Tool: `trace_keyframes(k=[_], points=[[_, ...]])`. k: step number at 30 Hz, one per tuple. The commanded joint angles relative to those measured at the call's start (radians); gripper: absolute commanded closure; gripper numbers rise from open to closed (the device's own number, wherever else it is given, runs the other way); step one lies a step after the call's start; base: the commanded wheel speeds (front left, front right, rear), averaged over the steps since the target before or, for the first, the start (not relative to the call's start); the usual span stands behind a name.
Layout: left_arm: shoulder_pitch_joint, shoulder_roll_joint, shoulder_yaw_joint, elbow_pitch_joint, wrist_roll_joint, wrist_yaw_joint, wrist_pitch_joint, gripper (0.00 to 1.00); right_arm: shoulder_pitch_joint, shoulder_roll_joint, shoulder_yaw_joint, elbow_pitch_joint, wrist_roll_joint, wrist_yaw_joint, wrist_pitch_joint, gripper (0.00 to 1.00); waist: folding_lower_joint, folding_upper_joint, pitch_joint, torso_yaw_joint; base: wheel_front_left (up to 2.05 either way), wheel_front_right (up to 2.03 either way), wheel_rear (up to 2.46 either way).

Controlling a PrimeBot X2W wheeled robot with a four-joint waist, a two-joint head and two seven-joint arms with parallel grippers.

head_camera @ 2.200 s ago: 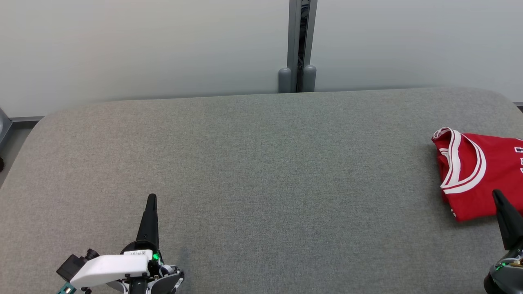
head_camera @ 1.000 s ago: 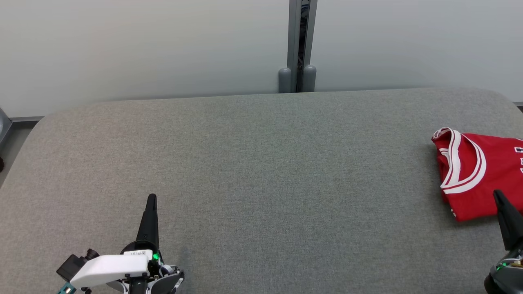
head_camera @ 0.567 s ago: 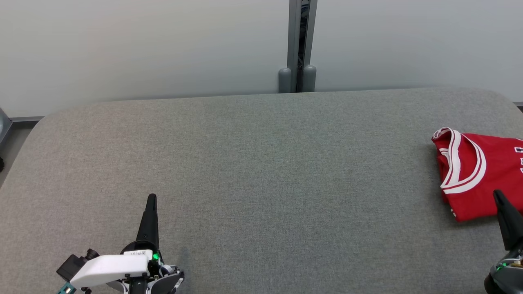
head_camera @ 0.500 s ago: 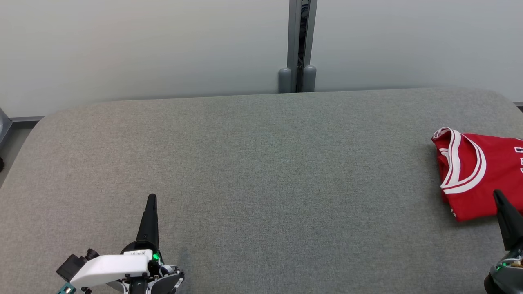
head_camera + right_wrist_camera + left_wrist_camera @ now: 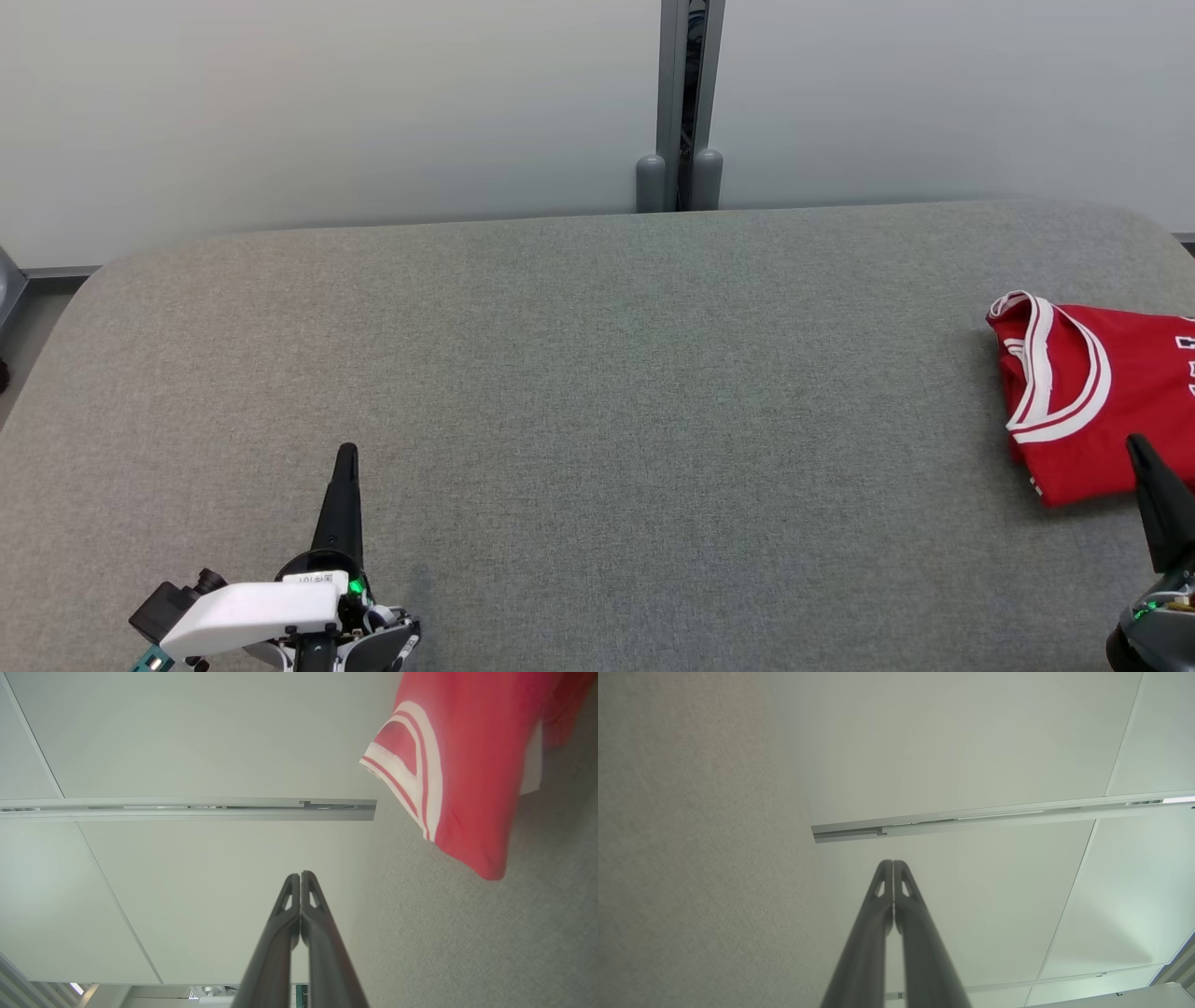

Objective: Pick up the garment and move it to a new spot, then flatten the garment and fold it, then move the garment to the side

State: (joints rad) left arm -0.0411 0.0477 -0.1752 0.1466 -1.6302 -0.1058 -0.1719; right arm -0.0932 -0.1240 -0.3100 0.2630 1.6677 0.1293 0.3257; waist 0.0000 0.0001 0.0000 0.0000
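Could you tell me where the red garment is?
The red, white-trimmed garment lies at the grey fabric table's right side in the head view, by the right gripper.

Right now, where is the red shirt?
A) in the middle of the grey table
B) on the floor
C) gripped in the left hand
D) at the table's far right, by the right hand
D: the red shirt lies on the grey table at its far right, just beyond the shut, empty right hand.

Black tapered left gripper (image 5: 346, 454), white casing (image 5: 247, 616)
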Motion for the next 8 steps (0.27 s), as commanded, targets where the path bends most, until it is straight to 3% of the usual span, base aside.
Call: trace_keyframes(k=[1, 8], points=[[-0.012, 0.003, 0.002, -0.002, -0.004, -0.006, 0.002, 1.0, -0.009, -0.002, -0.003, 0.0, -0.007, 0.003, 0.005, 1.0, 0.0, -0.0001, 0.0, 0.0, 0.0, 0.0, 0.0], [-0.012, 0.003, 0.002, -0.002, -0.004, -0.006, 0.002, 1.0, -0.01, -0.001, -0.004, 0.0, -0.008, 0.003, 0.006, 1.0, 0.0, -0.0001, 0.0, 0.0, 0.0, 0.0, 0.0]])
